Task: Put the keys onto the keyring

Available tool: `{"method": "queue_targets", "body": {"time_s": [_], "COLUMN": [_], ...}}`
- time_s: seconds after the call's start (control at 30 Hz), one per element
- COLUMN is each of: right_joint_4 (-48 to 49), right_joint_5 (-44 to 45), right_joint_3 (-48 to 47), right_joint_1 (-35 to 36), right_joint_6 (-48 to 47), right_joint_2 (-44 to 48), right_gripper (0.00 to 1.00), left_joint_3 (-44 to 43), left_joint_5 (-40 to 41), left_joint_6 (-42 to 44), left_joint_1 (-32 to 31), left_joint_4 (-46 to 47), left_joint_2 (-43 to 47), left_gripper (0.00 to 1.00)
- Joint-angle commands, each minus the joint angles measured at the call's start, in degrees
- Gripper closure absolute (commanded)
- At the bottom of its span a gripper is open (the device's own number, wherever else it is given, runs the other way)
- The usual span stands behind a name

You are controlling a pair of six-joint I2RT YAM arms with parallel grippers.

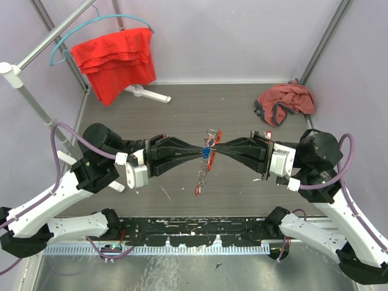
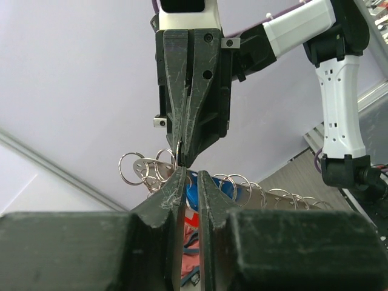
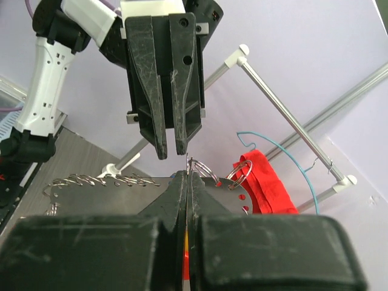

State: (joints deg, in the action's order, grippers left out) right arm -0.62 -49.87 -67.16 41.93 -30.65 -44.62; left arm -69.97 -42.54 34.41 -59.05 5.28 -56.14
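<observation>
My two grippers meet tip to tip above the table's middle. My right gripper (image 1: 213, 150) (image 3: 188, 176) is shut on a thin wire loop of the keyring (image 3: 209, 168). The keyring (image 1: 210, 133) is a flat silvery strip (image 2: 136, 165) carrying several split rings. Its chain (image 1: 201, 174) and red tag (image 1: 197, 190) hang down. My left gripper (image 1: 202, 152) (image 2: 191, 174) has its jaws a narrow gap apart. A blue-headed key (image 1: 207, 151) (image 2: 193, 193) shows through that gap, just past the tips. I cannot see the pads touching it. No other keys show.
A reddish cloth (image 1: 285, 103) lies at the table's back right. A red cloth (image 1: 115, 57) hangs on a teal hanger (image 1: 63, 45) from a white rack (image 1: 145, 92) at the back left. Pale lavender walls close in the table on three sides.
</observation>
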Motion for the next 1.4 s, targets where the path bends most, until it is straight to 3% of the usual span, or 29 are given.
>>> {"method": "queue_targets", "body": {"time_s": [0.0,1.07,1.37], "right_joint_4": [7.83,5.81,8.43], "right_joint_5": [-1.32,-3.74,2.11], "right_joint_3": [-0.34,-1.01,-0.16], "right_joint_1": [0.25,0.25,0.25], "right_joint_6": [2.62,2.62,2.17], "right_joint_2": [0.11,-1.16,0.10], "right_gripper": [0.99,0.99,0.99], "left_joint_3": [-0.15,-0.94,0.36], "left_joint_5": [-1.26,-0.46,2.80], "left_joint_6": [-3.26,-5.62,-3.56], "left_joint_1": [-0.19,-0.13,-0.18], "left_joint_4": [4.49,7.29,5.22], "left_joint_2": [-0.43,-2.44,-0.08], "left_gripper": [0.80,0.83,0.83]}}
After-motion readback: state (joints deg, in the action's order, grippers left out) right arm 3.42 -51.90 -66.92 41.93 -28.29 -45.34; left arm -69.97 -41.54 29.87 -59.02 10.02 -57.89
